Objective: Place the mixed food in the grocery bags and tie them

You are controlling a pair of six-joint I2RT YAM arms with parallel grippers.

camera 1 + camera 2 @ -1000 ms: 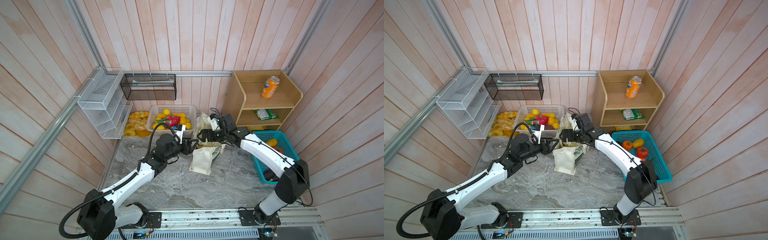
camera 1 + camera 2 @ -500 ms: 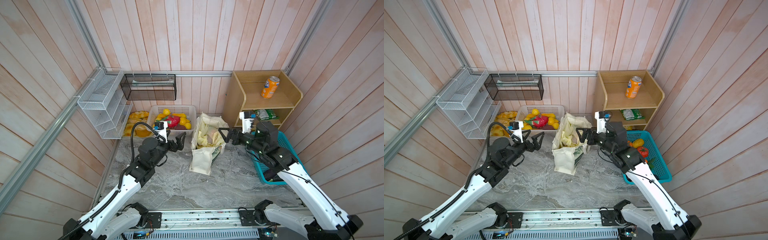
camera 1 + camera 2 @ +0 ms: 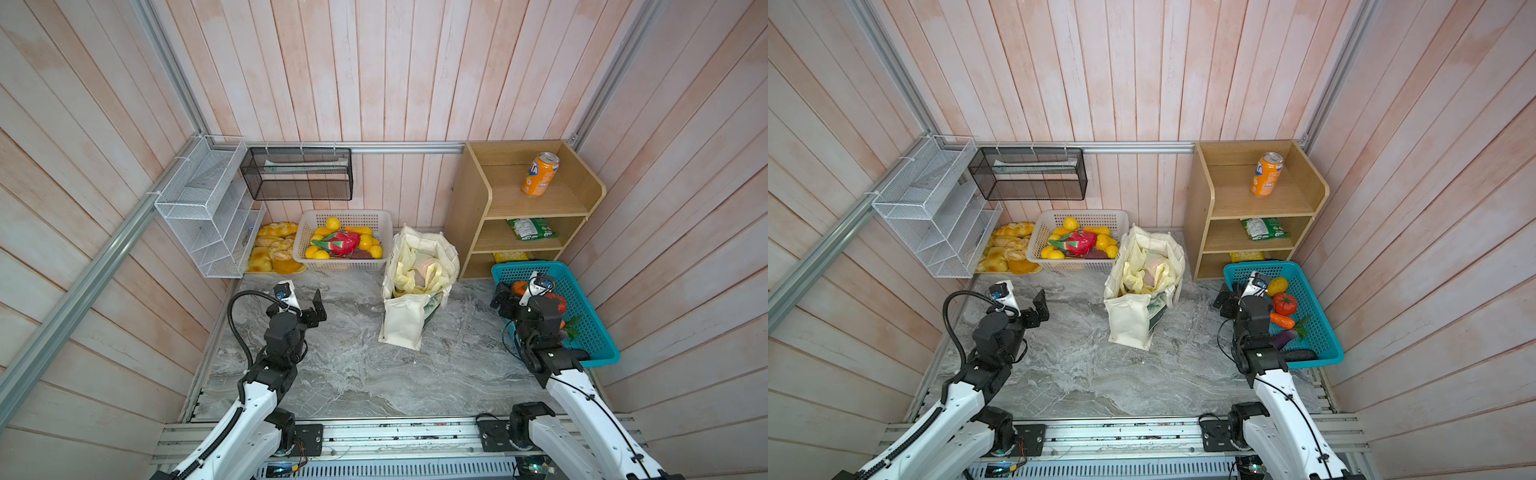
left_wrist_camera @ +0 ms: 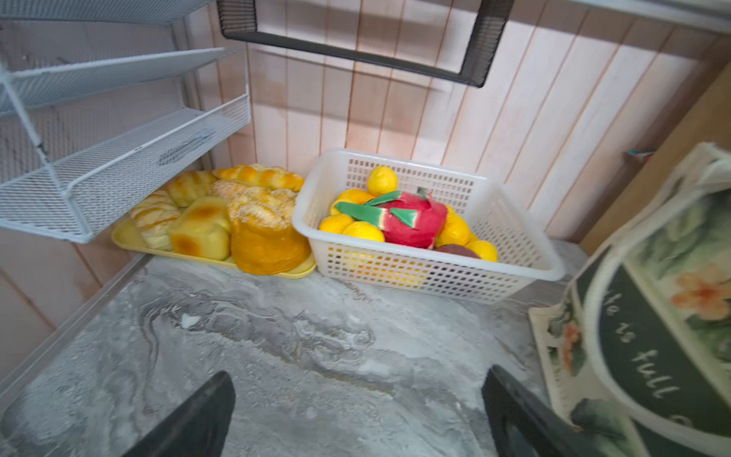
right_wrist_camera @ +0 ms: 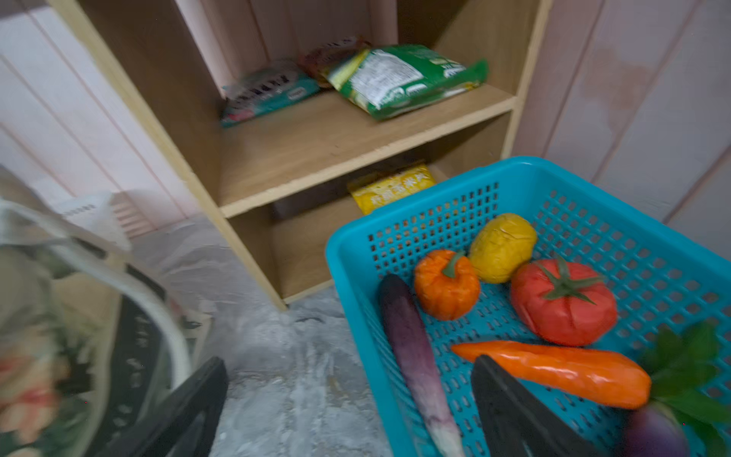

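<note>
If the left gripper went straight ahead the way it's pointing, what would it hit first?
Most likely the white fruit basket, across bare tabletop; the left gripper is open and empty. Depth is unclear.

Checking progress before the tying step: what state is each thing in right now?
canvas tote: upright, mouth open.
plastic bag: inside the tote, crumpled, no knot visible.
left gripper: open, empty.
right gripper: open, empty.
orange soda can: upright, top tier of the shelf unit.
green snack packet: lying flat, middle tier.
white basket: heaped full.
blue basket: partly filled.
</note>
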